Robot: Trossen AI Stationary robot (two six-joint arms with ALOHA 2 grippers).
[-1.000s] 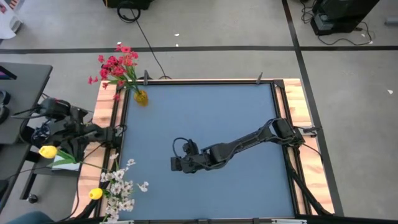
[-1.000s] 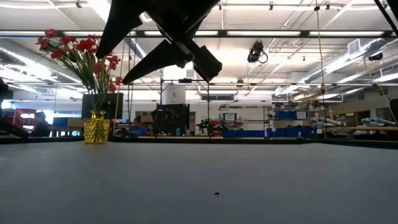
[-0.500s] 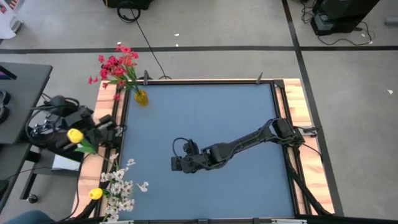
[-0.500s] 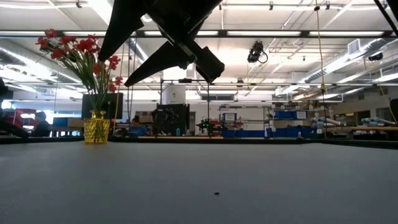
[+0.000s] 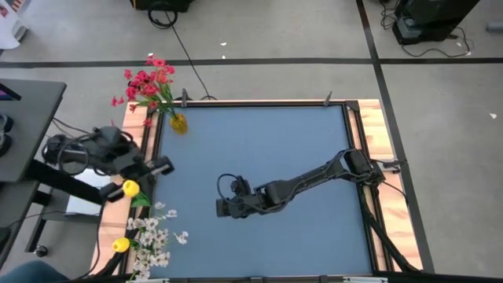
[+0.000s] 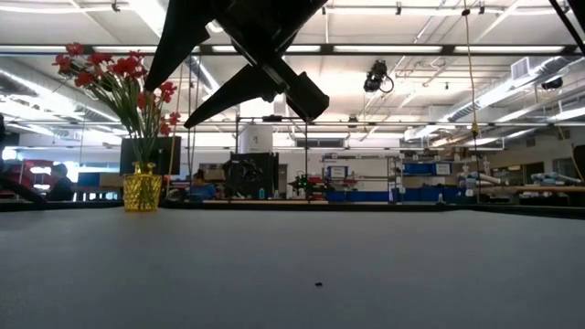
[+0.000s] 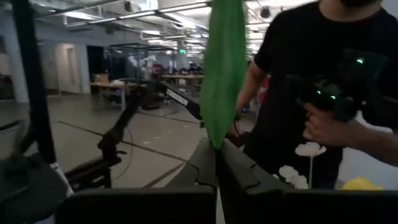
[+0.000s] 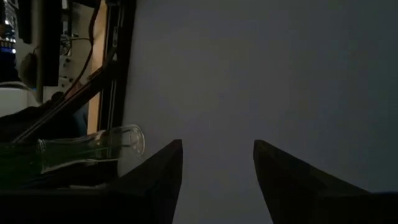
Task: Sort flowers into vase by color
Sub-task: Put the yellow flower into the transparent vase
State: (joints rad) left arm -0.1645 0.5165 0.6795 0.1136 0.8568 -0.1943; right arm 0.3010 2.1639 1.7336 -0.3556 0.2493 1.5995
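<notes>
Red flowers [image 5: 148, 82] stand in a small yellow vase [image 5: 178, 123] at the table's far left corner, also in the low view [image 6: 142, 187]. At the near left, white blossom sprays [image 5: 153, 236] and a yellow tulip [image 5: 119, 245] stand in a clear glass vase [image 8: 93, 149]. My left gripper [image 7: 216, 165] is at the table's left edge, shut on another yellow tulip [image 5: 130, 189] with a green leaf [image 7: 222, 68]. My right gripper [image 5: 222, 207] hovers open above the middle of the table, with nothing between its fingers [image 8: 158, 177]. My left gripper pinches the tulip's green stem at the foot of its leaf [image 7: 216, 148] between its two shut fingers. The fingers lie roughly level and across the stem. The flower is lifted clear of the table, with its yellow head [image 5: 130, 189] up above the gripper.
A blue mat [image 5: 259, 157] covers the table inside a wooden frame [image 5: 385, 165]. A person in a black shirt [image 7: 298, 74] stands beyond the table's near left, holding a device. A desk [image 5: 23, 134] and cables lie left of the table.
My left gripper, still shut, has swung with the yellow tulip from outside the table's left edge toward the table, rolling as it went. The tulip head has travelled right, reaching the wooden frame. My right arm has kept still.
</notes>
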